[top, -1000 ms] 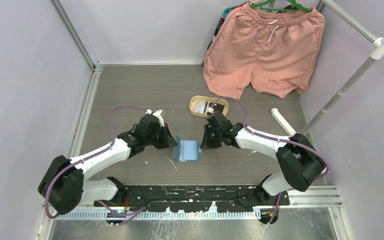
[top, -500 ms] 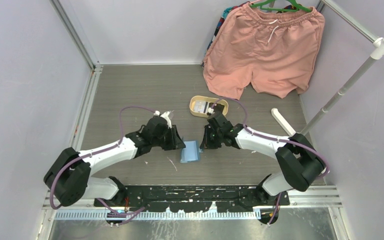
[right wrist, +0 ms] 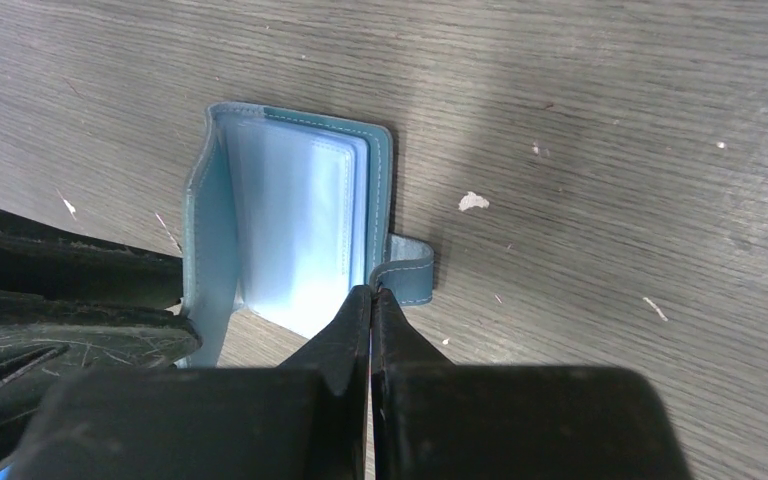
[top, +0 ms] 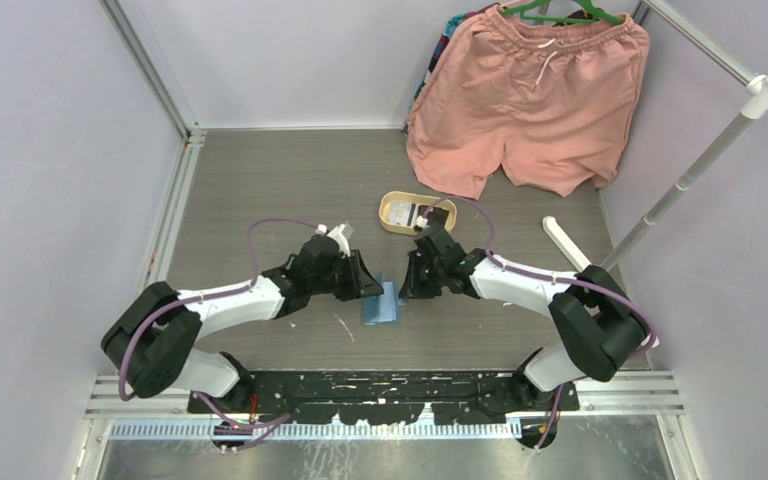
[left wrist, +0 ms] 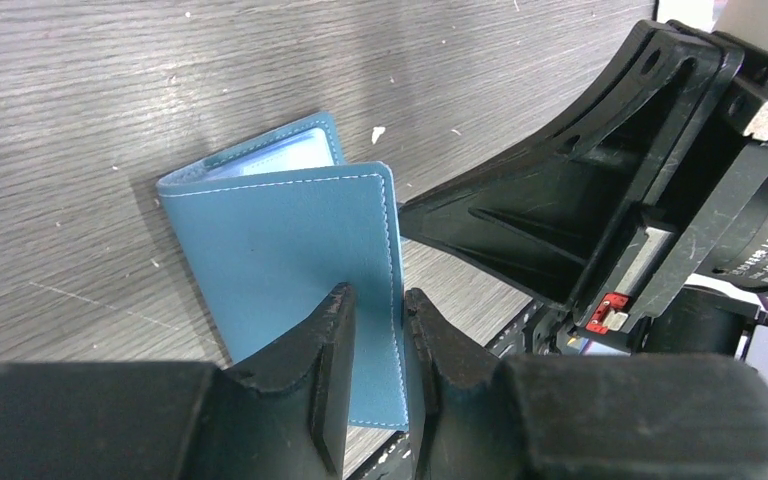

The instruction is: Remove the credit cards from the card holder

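Overhead, left hand (top: 374, 290) and right hand (top: 405, 290) partly hide card holder (top: 384, 309).

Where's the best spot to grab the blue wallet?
On the card holder, I'd pinch the raised cover's stitched free edge, coming from the robot's left. That flap stands up off the table, thin enough to pinch; the other half lies flat.

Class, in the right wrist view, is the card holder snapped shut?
No, the card holder lies open, its snap tab pinched in the right gripper.

White links (top: 225, 300), purple cables (top: 278, 222), black left gripper (left wrist: 375, 305), black right gripper (right wrist: 371, 292)
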